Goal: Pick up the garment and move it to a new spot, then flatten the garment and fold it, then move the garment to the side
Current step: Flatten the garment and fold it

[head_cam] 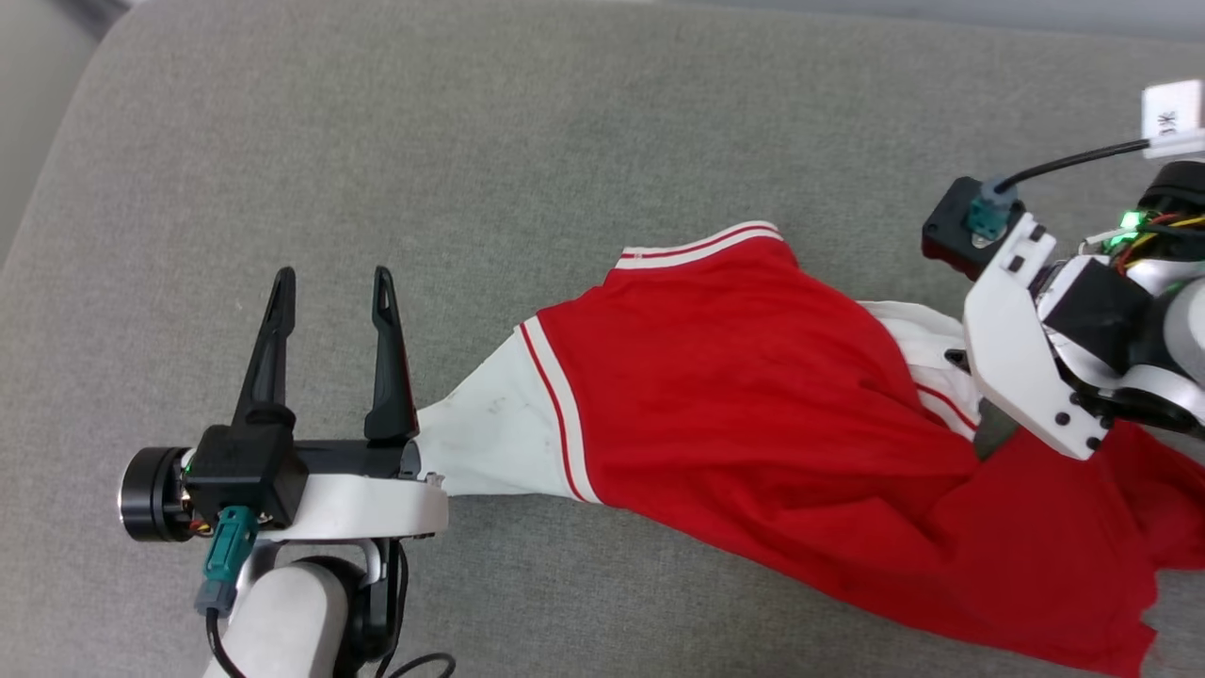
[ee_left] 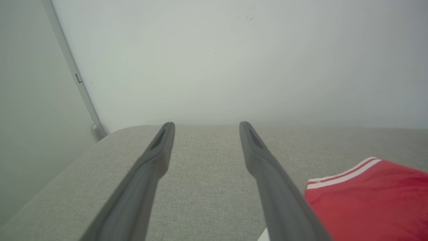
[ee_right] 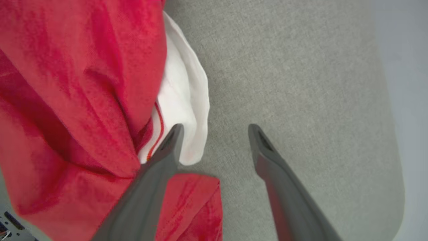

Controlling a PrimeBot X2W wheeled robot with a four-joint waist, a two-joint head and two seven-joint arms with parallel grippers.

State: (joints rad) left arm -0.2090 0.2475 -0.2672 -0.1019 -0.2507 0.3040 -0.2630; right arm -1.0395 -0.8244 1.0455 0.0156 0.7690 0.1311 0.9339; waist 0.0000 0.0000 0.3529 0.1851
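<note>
Grey cushion (head_cam: 471, 141) bore crumpled garment (head_cam: 753, 395); left gripper (head_cam: 332, 278) spread wide, empty, just beside it; right gripper (ee_right: 215, 129) spread wide, empty, one finger over it.

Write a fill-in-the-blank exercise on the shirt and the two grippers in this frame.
The garment, with a ____ body, lies on the grey fabric surface. The left gripper is ____, nothing between its fingers. The right gripper is open, one finger next to the garment's ____ sleeve.
Missing words: red; open; white.
</note>
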